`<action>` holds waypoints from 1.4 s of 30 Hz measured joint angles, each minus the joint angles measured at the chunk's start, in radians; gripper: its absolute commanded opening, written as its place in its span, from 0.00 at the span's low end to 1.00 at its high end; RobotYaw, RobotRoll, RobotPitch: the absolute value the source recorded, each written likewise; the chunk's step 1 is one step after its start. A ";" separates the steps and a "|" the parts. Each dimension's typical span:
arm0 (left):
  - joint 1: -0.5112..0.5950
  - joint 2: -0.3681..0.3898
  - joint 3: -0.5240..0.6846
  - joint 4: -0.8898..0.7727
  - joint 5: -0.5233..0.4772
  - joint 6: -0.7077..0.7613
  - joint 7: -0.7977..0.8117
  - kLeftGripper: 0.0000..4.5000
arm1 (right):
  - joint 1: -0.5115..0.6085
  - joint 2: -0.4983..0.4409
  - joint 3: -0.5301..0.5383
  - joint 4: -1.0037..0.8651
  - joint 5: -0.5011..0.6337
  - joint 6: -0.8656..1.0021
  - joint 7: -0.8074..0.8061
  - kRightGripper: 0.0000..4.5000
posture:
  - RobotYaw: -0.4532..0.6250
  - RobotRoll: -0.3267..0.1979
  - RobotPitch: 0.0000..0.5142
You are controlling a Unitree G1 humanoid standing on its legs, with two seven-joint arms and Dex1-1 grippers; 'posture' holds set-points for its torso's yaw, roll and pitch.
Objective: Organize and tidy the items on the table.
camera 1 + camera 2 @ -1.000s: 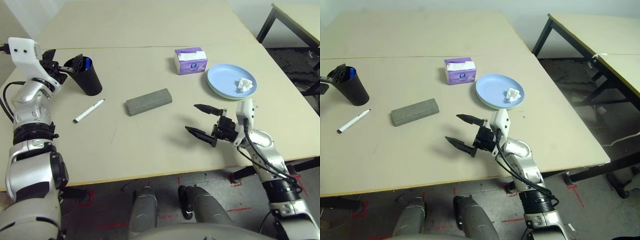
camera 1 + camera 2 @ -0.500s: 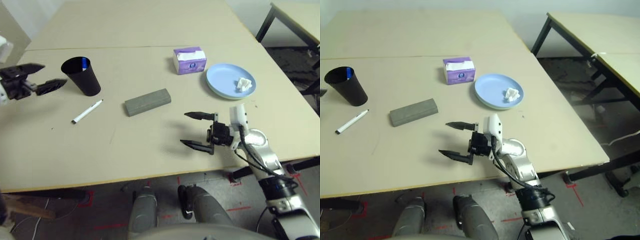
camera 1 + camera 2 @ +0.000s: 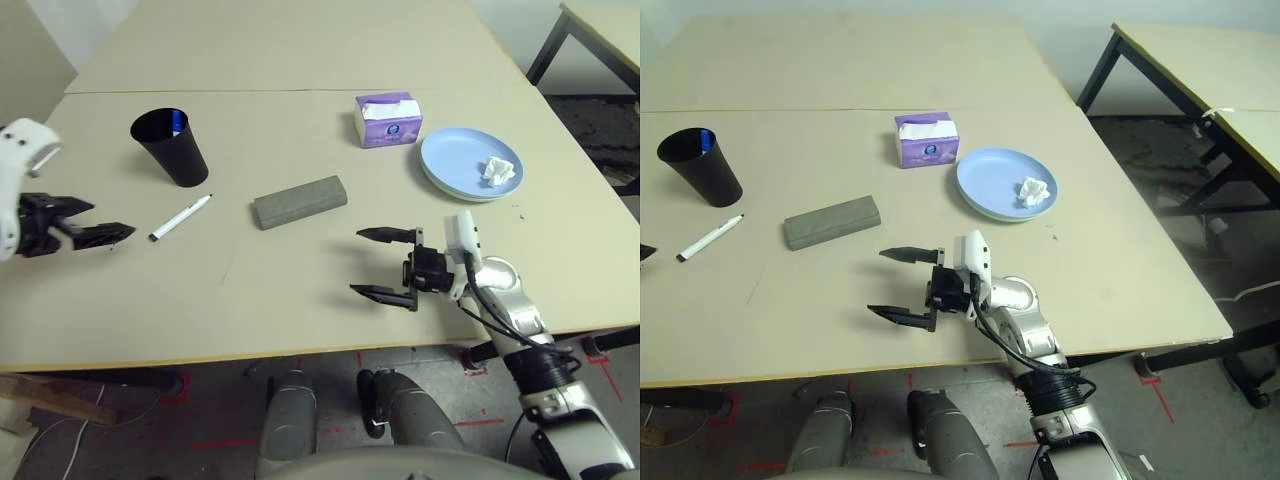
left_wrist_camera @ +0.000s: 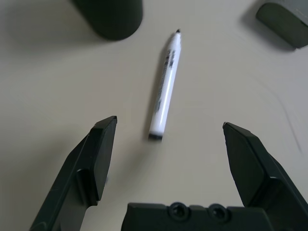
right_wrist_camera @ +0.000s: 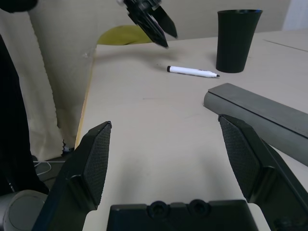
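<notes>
A black cup (image 3: 170, 147) stands at the far left of the table (image 3: 250, 290) with a blue-capped marker (image 3: 176, 122) inside it. A white marker (image 3: 180, 218) lies just in front of the cup. My left gripper (image 3: 113, 220) hovers open to the left of this marker, which lies ahead between the fingers (image 4: 165, 86). The grey glasses case (image 3: 300, 202) lies mid-table. My right gripper (image 3: 356, 262) is open and empty, low over the table in front of and to the right of the case (image 5: 260, 118). A crumpled tissue (image 3: 497, 170) rests on the blue plate (image 3: 450, 165) at the right.
A purple tissue box (image 3: 388, 120) stands behind the case, left of the plate. A seam (image 3: 300, 90) crosses the tabletop behind the cup and box. A second, black-legged table (image 3: 1200, 60) stands off to the right.
My left gripper has pulled away from the cup's rim and come down toward the near left, beside the white marker. The right gripper has drifted left toward mid-table. The camera has shifted slightly.
</notes>
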 measured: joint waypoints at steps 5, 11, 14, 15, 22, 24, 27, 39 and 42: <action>-0.111 -0.065 -0.085 0.127 0.074 -0.077 0.013 0.99 | 0.032 -0.014 -0.001 -0.038 -0.001 0.001 -0.024 1.00 | 0.38 0.62 0.35; -0.177 -0.131 -0.118 0.275 0.130 -0.148 0.033 0.99 | 0.065 -0.024 0.001 -0.083 -0.002 0.009 -0.055 1.00 | 0.37 0.62 0.33; -0.185 -0.157 -0.120 0.331 0.153 -0.189 0.043 0.99 | 0.078 -0.026 0.004 -0.100 -0.002 0.014 -0.064 1.00 | 0.36 0.62 0.34; -0.186 -0.172 -0.123 0.344 0.161 -0.200 0.046 0.99 | 0.078 -0.026 0.006 -0.105 -0.002 0.017 -0.066 1.00 | 0.36 0.62 0.34; -0.186 -0.222 -0.132 0.381 0.175 -0.237 0.055 0.99 | 0.077 -0.026 0.010 -0.113 -0.002 0.032 -0.076 1.00 | 0.37 0.62 0.34; -0.188 -0.228 -0.131 0.394 0.179 -0.255 0.060 0.99 | 0.075 -0.026 0.010 -0.114 -0.002 0.034 -0.078 1.00 | 0.37 0.62 0.33; -0.190 -0.234 -0.131 0.408 0.187 -0.281 0.065 0.99 | 0.072 -0.026 0.013 -0.116 -0.002 0.036 -0.081 1.00 | 0.37 0.62 0.33; -0.199 -0.270 -0.116 0.438 0.193 -0.326 0.067 0.44 | 0.072 -0.025 0.025 -0.125 -0.003 0.040 -0.089 1.00 | 0.38 0.62 0.34; -0.199 -0.270 -0.114 0.440 0.194 -0.329 0.073 0.25 | 0.072 -0.023 0.026 -0.125 -0.003 0.042 -0.092 1.00 | 0.38 0.62 0.33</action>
